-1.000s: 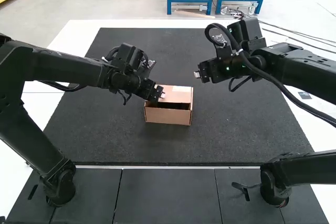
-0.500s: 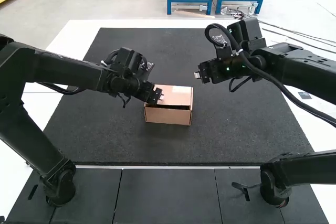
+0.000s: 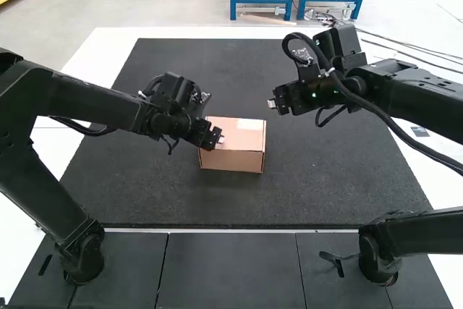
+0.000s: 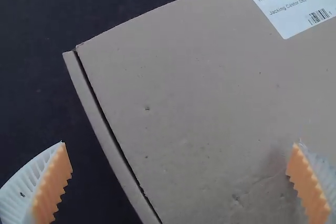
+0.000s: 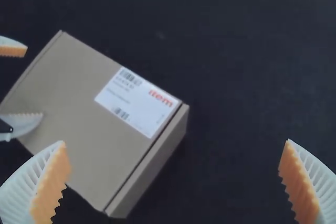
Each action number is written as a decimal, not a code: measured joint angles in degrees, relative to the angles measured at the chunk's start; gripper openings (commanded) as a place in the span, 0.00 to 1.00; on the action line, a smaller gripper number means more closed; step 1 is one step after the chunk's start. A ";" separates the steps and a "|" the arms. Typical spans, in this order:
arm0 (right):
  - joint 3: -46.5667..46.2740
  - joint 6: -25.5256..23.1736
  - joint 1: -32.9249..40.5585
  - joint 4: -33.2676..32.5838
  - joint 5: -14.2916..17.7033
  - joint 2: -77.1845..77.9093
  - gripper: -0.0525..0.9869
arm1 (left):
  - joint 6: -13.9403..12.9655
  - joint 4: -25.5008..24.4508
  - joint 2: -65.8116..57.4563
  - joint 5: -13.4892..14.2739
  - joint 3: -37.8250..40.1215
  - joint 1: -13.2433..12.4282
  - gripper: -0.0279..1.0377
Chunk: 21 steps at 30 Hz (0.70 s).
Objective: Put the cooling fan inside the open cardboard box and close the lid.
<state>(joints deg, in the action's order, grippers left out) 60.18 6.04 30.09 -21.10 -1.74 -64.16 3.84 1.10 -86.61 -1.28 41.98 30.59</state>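
Cardboard box (image 3: 233, 144) sits mid-frame on the desk (image 3: 340, 179), lid (image 4: 210, 103) down; the fan is hidden, presumably inside. My left gripper (image 3: 215, 137), released, straddles the lid's left edge. My right gripper (image 3: 278, 103), also released, hovers upper right. Unpressed, the lid could spring up, or a push could slide the box.

High cam sits up behind both arms & looks forward and down over the surface (image 3: 347, 179), from far off. Left wrist cam rides on the left arm, v. close to the cardboard box (image 4: 210, 103), looking down on its top (so close that the box runs off the edge). Right wrist cam hangs higher over the surface, looking down, so the whole box top fits in. All 3 views share the box; the right wrist view also catches the left arm's fingers (image 5: 21, 121) at the box's edge.
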 measured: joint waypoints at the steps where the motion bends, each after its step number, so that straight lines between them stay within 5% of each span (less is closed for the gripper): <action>1: 0.00 0.00 0.00 0.00 0.00 0.00 0.92 | 0.00 0.57 -0.37 -0.02 -0.15 0.00 0.93; 13: 0.00 0.00 0.00 0.00 -0.20 0.00 0.92 | -0.39 1.33 -0.61 -0.04 -0.57 0.02 0.93; 21: -0.02 -0.15 0.00 0.02 -0.20 0.07 0.92 | -0.81 -4.81 0.83 0.63 2.43 0.00 0.93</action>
<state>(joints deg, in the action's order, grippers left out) 60.16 5.89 30.09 -21.08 -1.93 -64.10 3.03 -3.70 -85.78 -0.64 44.40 30.59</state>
